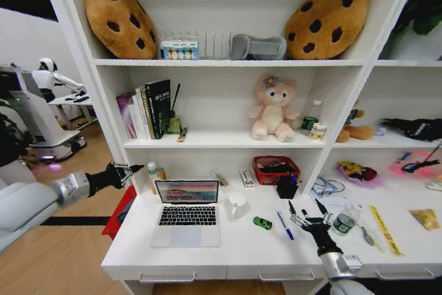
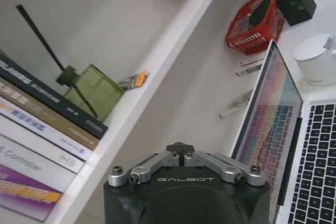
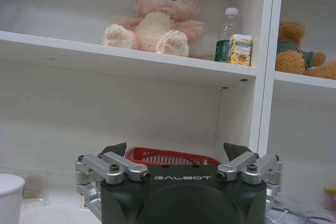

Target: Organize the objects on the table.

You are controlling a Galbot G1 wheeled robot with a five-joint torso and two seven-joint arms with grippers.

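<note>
Where white shelving meets a long white desk (image 1: 235, 253) with shallow drawers along its front edge, wooden floor visible at far left. Left gripper (image 1: 128, 172) hovering off the desk's left end, level with the laptop lid, touching nothing; in the left wrist view, linkage folded in with fingers pressed together (image 2: 181, 150), nothing between them. On the desk, from the left: open silver laptop (image 1: 186, 212) with a pink screen, facing forward; white cup (image 1: 237, 204) just beside it; tiny green toy car (image 1: 262, 222) near the cup; blue pen (image 1: 285, 226) lying beside the car. Behind these, against the back wall, a red basket (image 1: 275, 169) and a small black box (image 1: 286, 187). Right gripper (image 1: 309, 213) low over the desk just right of the blue pen, fingers spread wide, holding nothing; in the right wrist view, dark fingertips (image 3: 116, 149) well apart with the red basket between them in the distance. Green-lidded jar (image 1: 343, 223) just right of that gripper. On the shelf above, a pink plush toy (image 1: 273, 108).
</note>
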